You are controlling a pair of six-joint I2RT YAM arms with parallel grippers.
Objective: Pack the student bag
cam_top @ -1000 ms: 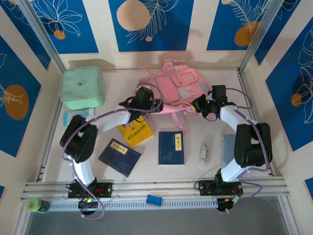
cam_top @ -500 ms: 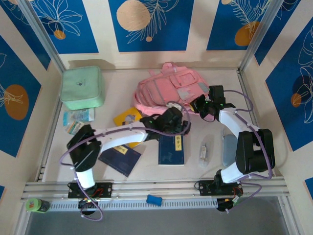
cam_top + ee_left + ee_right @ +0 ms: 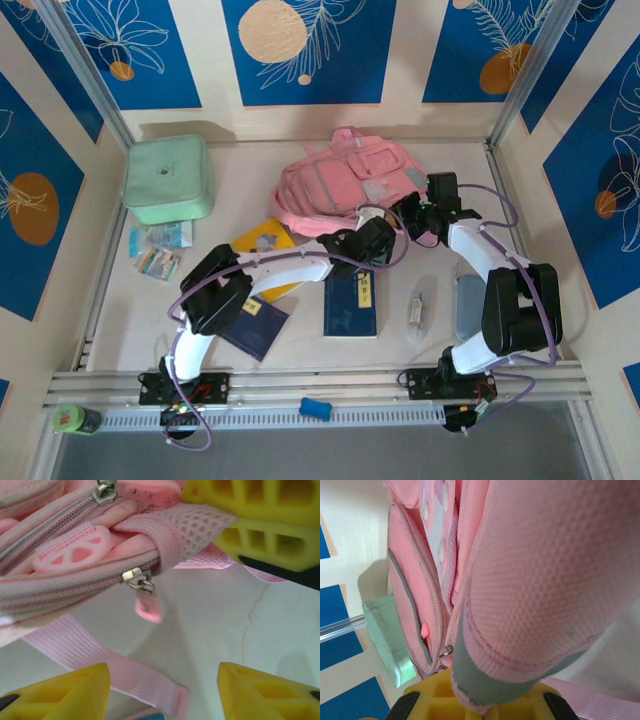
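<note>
The student bag (image 3: 340, 180) is a soft pink backpack lying at the back of the table, its near edge lifted. My right gripper (image 3: 410, 214) is shut on a padded pink edge of the bag (image 3: 535, 580), the fabric pinched between its yellow fingers (image 3: 432, 700). My left gripper (image 3: 387, 243) sits just in front of the bag's near right corner. Its jaws (image 3: 162, 672) stand open over the tabletop, nothing between them. A metal zip slider with a pink pull (image 3: 146, 605) hangs ahead of them, and a pink strap (image 3: 100, 662) lies beside the left finger.
A mint green zip case (image 3: 167, 178) stands at the back left. A yellow book (image 3: 262, 240), two dark blue books (image 3: 350, 302) (image 3: 248, 322), loose cards (image 3: 158, 252), a small pale item (image 3: 418, 306) and a grey-blue pad (image 3: 467, 305) lie in front of the bag.
My left arm has swung from the bag's left side across to its near right corner, and its jaws have narrowed. The bag's near edge has been raised by the right gripper.
</note>
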